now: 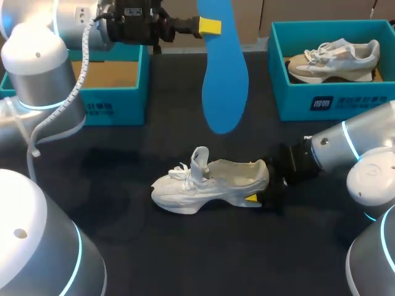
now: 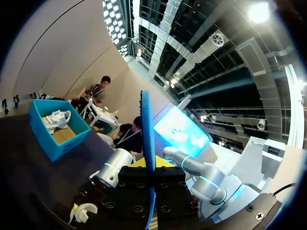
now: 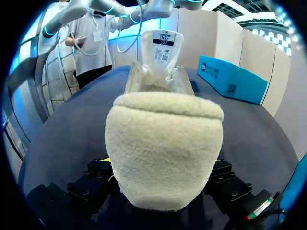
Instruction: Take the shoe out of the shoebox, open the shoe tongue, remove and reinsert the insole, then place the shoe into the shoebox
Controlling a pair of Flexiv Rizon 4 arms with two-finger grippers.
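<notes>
Head view gave the clearest account of the room. The left claw (image 1: 208, 26) was raised over the far side of the dark counter (image 1: 185, 265), closed flat on the upper end of a bright blue foam insole (image 1: 225, 74). The insole hung straight down from it, well clear of everything below. I judged it was held aloft because it had just left the shoe and was waiting to go back in, toe end downward.

Below it, near the middle of the counter, stood the white lace-up shoe (image 1: 210, 184) with its chunky sole, upright and with its toe towards the left arm's side. The right claw (image 1: 259, 198) came in low from the right and clasped the shoe's heel between its fingers. This seemed meant to pin the shoe still and keep its mouth facing up.

From the right wrist view the fleecy cream heel collar (image 3: 163, 148) filled the space between the fingers. Beyond it the tongue (image 3: 162, 48) stood pulled up and back, which left the opening wide. The left wrist view showed the insole edge-on, thin and faintly textured, gripped from both sides.

An open teal cardboard shoebox (image 1: 117, 102) sat at the far left, showing a bare brown floor. That was presumably where the shoe belonged. A second teal box (image 1: 345, 103) at the far right held a beige trainer (image 1: 333, 60).
</notes>
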